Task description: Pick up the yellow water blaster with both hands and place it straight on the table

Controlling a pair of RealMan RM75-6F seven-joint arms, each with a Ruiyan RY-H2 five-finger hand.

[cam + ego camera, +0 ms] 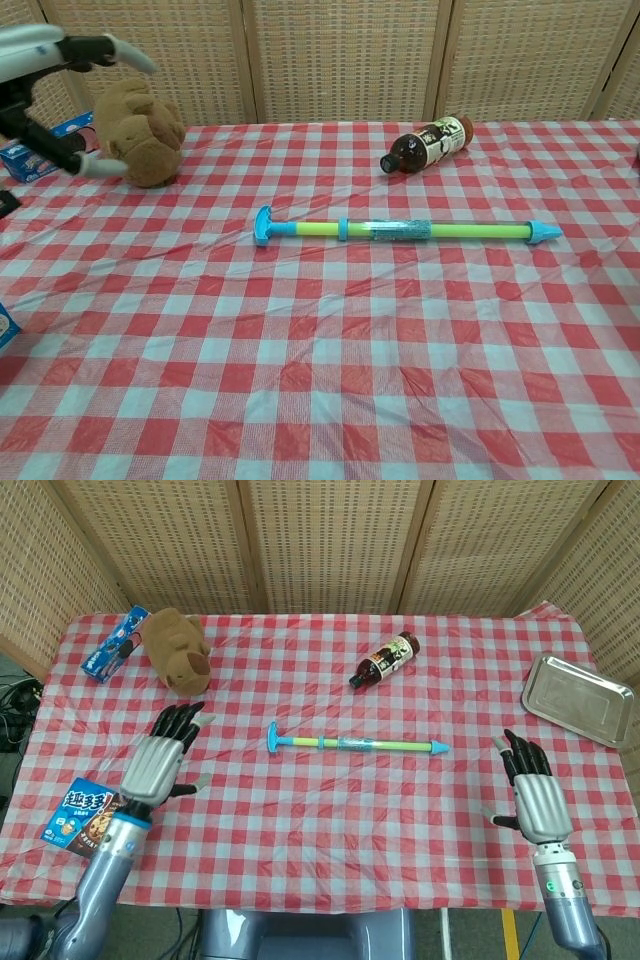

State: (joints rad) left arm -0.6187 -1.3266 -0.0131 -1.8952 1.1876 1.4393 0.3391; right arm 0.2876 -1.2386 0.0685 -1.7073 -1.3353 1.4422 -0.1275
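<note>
The yellow water blaster (357, 745) (400, 230), a thin yellow-green tube with a blue T-handle on its left end and a blue nozzle on its right, lies flat and level on the checked tablecloth. My left hand (163, 758) (60, 95) hovers well to the left of the handle, fingers spread, holding nothing. My right hand (531, 790) is far to the right of the nozzle, fingers spread and empty; the chest view does not show it.
A brown bottle (384, 659) (428, 143) lies on its side behind the blaster. A brown plush toy (177, 650) (138, 132) and a blue packet (112, 643) sit back left. A cookie box (88, 815) lies front left, and a metal tray (578, 697) sits at the right edge.
</note>
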